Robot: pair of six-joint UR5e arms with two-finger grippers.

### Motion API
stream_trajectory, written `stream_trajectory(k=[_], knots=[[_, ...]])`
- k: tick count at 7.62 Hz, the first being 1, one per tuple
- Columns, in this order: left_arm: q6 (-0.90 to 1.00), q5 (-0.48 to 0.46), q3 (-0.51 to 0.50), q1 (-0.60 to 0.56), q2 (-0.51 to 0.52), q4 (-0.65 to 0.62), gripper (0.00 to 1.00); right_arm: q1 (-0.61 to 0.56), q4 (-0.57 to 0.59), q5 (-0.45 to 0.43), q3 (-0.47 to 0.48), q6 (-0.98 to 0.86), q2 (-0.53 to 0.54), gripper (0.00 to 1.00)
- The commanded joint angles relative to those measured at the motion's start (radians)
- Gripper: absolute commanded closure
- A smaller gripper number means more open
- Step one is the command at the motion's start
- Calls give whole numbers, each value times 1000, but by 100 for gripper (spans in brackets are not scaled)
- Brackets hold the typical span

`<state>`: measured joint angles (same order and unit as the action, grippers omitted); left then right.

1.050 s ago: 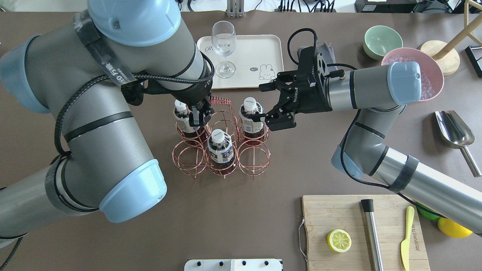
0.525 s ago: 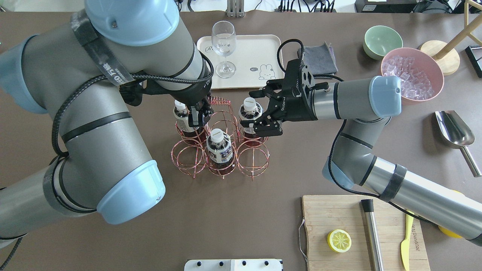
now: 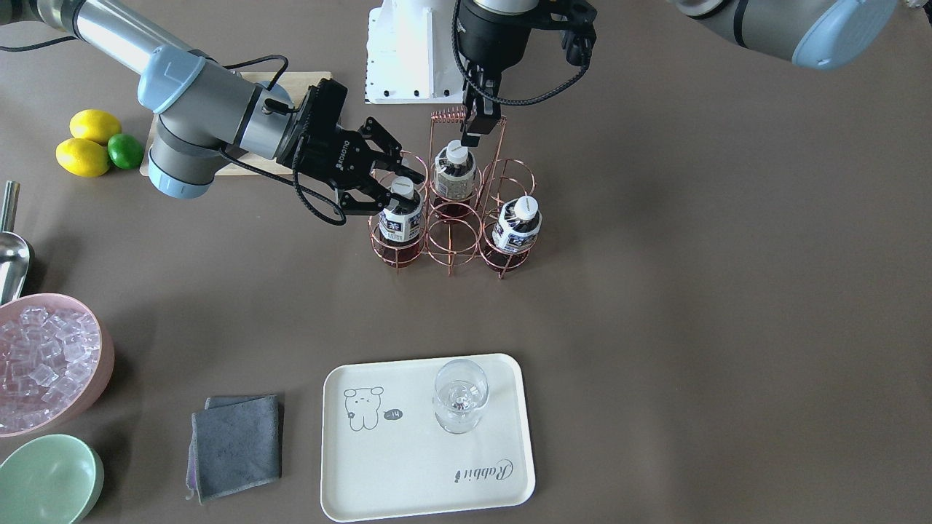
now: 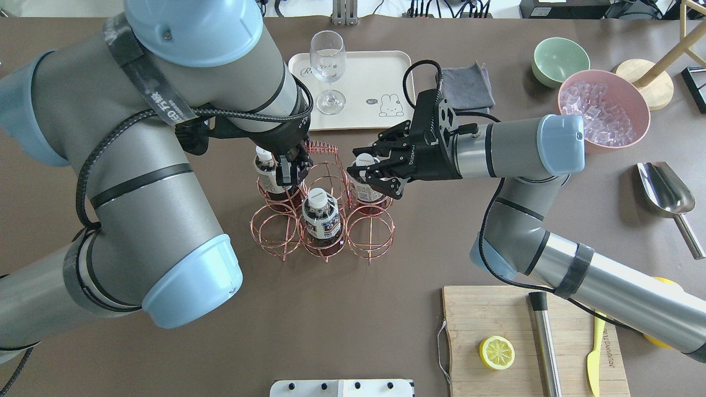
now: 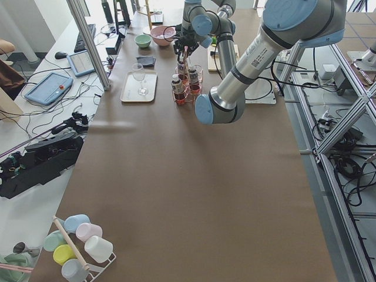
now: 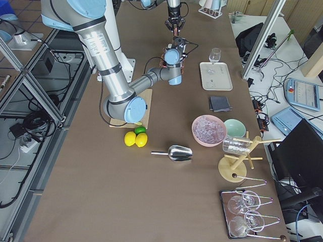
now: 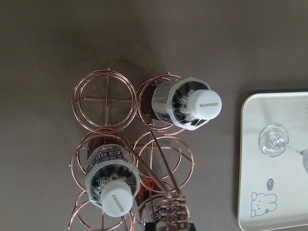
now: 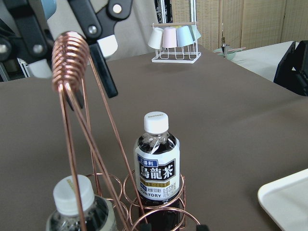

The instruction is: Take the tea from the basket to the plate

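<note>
Tea fills three small clear plastic bottles with white screw caps and white-and-dark-blue labels, all upright in the rings of a copper wire basket [image 4: 371, 240] with a tall coiled handle, which stands on the brown worktop [image 4: 386, 275] a little left of centre. The tea bottle [image 4: 363, 161] in the far right ring is between the fingers of the right pincer [image 4: 372, 170], which reaches in level from the right with its jaws half open and closing, one finger on the bottle's far side and one on its near side, and has hold of nothing. A second bottle [image 4: 323, 212] is in the near middle ring and a third bottle [image 4: 266, 160] in the far left ring. The left pincer [image 4: 291, 170] points straight down, its fingers drawn close together on the top of the basket's handle, just left of the coil. Beyond the basket, on the far side, lies a cream rectangular tray [image 4: 369, 71] with rounded corners and a cartoon rabbit drawing; a clear stemmed glass [image 4: 327, 60] stands on its left part. A folded grey cloth [image 4: 466, 88] lies just right of the tray, and farther right are a round mint-green bowl [image 4: 560, 60] and a pink bowl of ice cubes [image 4: 604, 107]. A wooden cutting board [image 4: 551, 314] at the near right carries a lemon half [image 4: 496, 353].
</note>
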<state>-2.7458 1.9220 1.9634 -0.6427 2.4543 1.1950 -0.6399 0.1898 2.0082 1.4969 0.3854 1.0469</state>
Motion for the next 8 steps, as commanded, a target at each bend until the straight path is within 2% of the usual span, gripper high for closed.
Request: stream_trajectory(k=[1,5,8], knots=[[0,0,-3,2,2,0,100,-14,0,9,8,3,2,100],[0,0,-9,2,0,0,100,-90,13,58,66,35,5,100],[1,0,-12,0,2,0,100,-138,126,64,181,91,-5,100]])
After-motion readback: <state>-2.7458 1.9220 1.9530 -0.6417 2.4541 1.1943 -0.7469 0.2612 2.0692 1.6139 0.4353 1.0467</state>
